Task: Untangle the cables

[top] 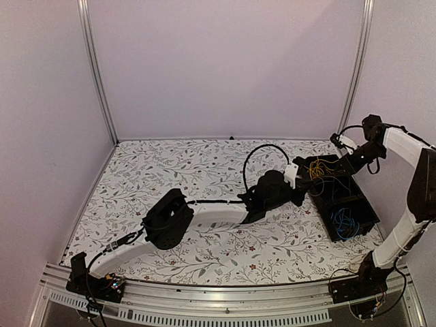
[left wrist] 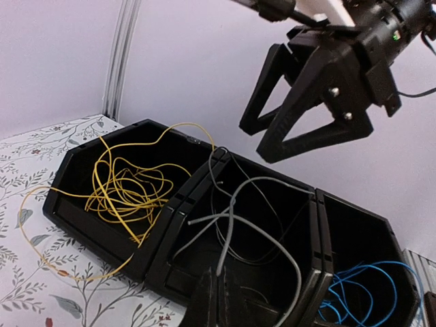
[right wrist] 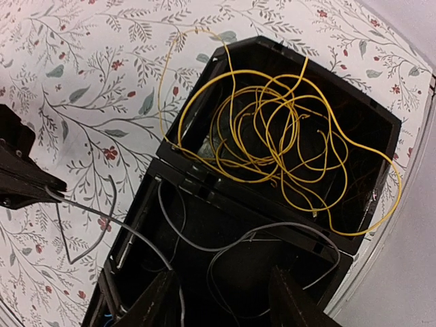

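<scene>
Three black bins (left wrist: 174, 211) stand in a row at the table's right. Yellow cables (left wrist: 126, 187) (right wrist: 272, 129) (top: 320, 169) fill one end bin and spill over its rim onto the table. Blue cables (left wrist: 361, 289) (top: 344, 221) lie in the other end bin. A grey cable (left wrist: 230, 225) (right wrist: 287, 224) loops in the middle bin beside a thin dark one. My left gripper (left wrist: 216, 270) (right wrist: 54, 187) (top: 305, 185) is shut on the grey cable at that bin's near wall. My right gripper (right wrist: 221, 276) (left wrist: 257, 143) (top: 332, 165) hangs open above the middle bin, holding nothing.
The bins sit close to the right wall, on the flowered tablecloth (top: 204, 163). The left arm (top: 204, 218) lies stretched across the table's middle, and its thick black cable (top: 262, 153) arches up behind it. A slack end of grey cable (right wrist: 109, 204) hangs above the cloth.
</scene>
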Motion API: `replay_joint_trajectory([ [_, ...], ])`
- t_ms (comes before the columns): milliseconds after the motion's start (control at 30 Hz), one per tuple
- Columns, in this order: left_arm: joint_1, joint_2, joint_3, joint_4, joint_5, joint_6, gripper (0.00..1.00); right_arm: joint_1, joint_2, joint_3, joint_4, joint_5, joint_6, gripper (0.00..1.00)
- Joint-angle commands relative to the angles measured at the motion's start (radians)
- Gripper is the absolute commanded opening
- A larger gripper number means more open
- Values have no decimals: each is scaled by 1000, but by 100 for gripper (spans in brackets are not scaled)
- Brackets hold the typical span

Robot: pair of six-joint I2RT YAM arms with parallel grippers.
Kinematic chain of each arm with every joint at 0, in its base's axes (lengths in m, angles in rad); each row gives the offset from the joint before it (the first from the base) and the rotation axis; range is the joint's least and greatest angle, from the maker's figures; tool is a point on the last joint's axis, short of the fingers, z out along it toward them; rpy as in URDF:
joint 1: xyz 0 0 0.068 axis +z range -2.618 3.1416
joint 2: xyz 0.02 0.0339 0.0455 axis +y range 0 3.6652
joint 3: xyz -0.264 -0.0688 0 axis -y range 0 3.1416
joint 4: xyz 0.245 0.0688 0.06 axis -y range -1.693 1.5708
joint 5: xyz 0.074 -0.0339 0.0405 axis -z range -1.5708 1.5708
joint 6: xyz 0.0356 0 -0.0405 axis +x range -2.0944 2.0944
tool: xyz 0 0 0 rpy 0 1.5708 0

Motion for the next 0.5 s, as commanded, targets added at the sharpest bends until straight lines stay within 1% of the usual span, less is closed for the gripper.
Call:
replay_joint_trajectory([
  [0,5,1,10,27,-10,-28,0,10,-99,57,-52,-135,10,52],
  [67,5,-2,0,37,6,-26,0,35,-114,29,-73,-169,-26,54],
  [200,4,-11,-26,66,70,-7,0,86,-121,-50,-30,-150,-53,59],
  [367,-3,-27,-57,127,144,16,0,102,-44,-25,-49,-210,-73,66],
  [467,-3,-28,-61,143,163,18,0,109,-7,-5,-87,-234,-112,67],
])
